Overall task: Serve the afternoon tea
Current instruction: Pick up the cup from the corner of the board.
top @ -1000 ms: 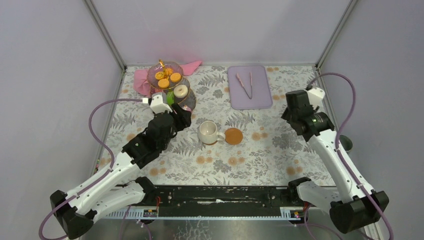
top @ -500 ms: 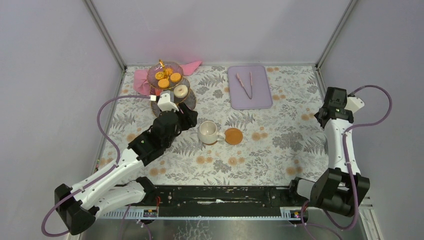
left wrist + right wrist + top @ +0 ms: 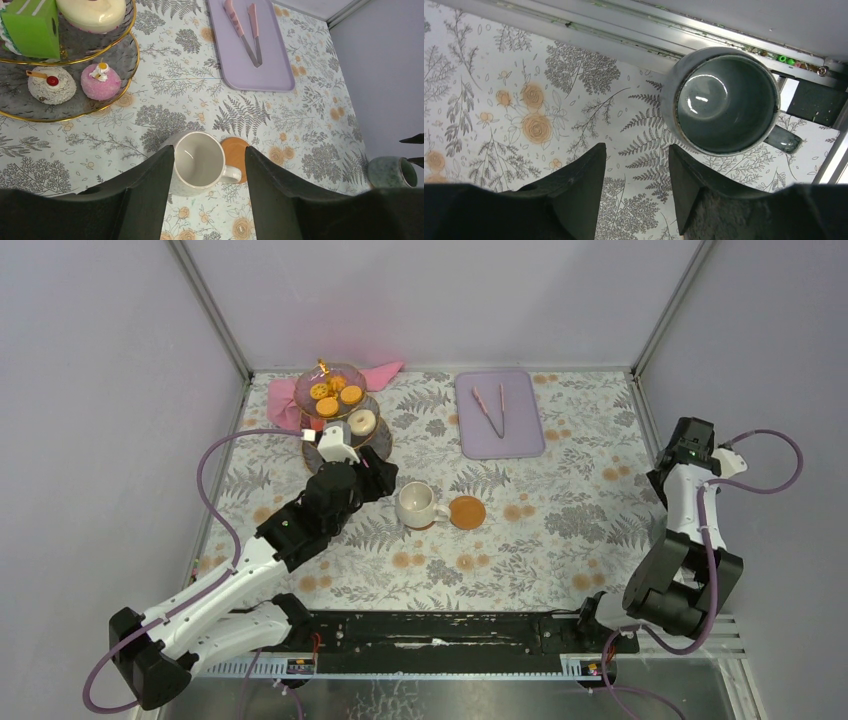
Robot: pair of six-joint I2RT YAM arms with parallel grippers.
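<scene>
pastries sit on the stand, upper left; cream mug at centre, on a coaster, left claw apart above it; grey-green mug far right, seemingly unserved, right claw apart beside it

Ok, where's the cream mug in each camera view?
Top external: cream mug near the picture's centre, just below the middle.
Left wrist: lower centre, seen from above.
Right wrist: not in it.
Shared landmark: the orange coaster beside its handle, in both of those views.
</scene>
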